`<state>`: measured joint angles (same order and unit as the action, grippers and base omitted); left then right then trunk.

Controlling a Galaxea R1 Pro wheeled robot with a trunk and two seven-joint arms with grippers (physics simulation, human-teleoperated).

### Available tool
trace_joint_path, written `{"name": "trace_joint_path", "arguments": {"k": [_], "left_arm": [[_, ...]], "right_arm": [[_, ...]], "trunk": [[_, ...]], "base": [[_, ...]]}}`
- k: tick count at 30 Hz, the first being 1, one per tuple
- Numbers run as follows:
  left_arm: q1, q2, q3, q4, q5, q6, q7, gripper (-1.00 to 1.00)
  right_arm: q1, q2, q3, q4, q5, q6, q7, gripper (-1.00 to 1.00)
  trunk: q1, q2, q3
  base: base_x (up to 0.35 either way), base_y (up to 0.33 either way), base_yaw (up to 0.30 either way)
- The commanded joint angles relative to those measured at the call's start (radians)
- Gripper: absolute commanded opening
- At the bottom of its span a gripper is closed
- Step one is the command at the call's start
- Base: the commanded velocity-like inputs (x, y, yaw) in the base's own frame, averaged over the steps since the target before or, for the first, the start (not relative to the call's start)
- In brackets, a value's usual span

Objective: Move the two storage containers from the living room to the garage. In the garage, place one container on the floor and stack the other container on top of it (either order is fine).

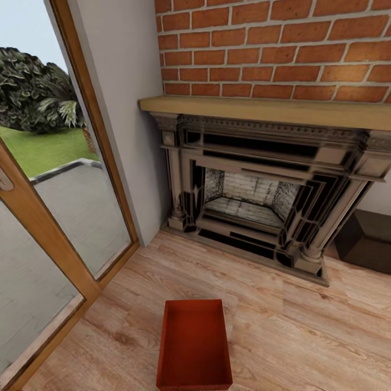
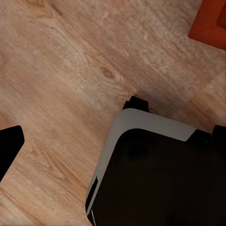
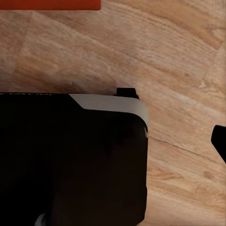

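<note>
So the red bin (image 1: 194, 347) sits on the wood floor (image 1: 304, 336) in front of the fireplace (image 1: 255, 195), and it's empty. Looks light and stiff with thin walls, so I'd grab the long sides, one gripper each. Can't tell if either pincer is apart or together.

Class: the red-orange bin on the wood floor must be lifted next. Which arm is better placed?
Neither clearly: the storage container lies centred ahead of the robot, and each wrist view catches just its edge. It looks wide, so both arms together seem likelier.
</note>
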<state>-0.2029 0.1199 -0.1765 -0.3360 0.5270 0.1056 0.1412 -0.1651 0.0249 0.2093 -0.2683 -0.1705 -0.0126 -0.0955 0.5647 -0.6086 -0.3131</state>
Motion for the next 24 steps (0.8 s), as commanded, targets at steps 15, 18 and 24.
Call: {"name": "trace_joint_path", "arguments": {"k": [15,18,24], "left_arm": [[-0.001,0.0,-0.008,-0.003,0.01,0.005,0.008,1.0],[-0.001,-0.008,-0.008,-0.003,0.007,0.005,0.008,1.0],[-0.001,-0.015,-0.008,-0.004,0.007,0.004,0.009,1.0]], "right_arm": [[-0.001,-0.003,0.008,0.0,-0.011,-0.001,-0.009,1.0],[-0.001,-0.005,0.009,0.0,-0.011,-0.001,-0.01,1.0],[-0.001,-0.008,0.009,0.0,-0.011,-0.001,-0.009,1.0]], "trunk": [[0.0,-0.001,-0.026],[0.0,-0.001,-0.031],[0.0,-0.001,-0.04]], "base": [[0.0,0.0,0.0],[0.0,0.0,0.0],[0.0,0.0,0.0]]}}
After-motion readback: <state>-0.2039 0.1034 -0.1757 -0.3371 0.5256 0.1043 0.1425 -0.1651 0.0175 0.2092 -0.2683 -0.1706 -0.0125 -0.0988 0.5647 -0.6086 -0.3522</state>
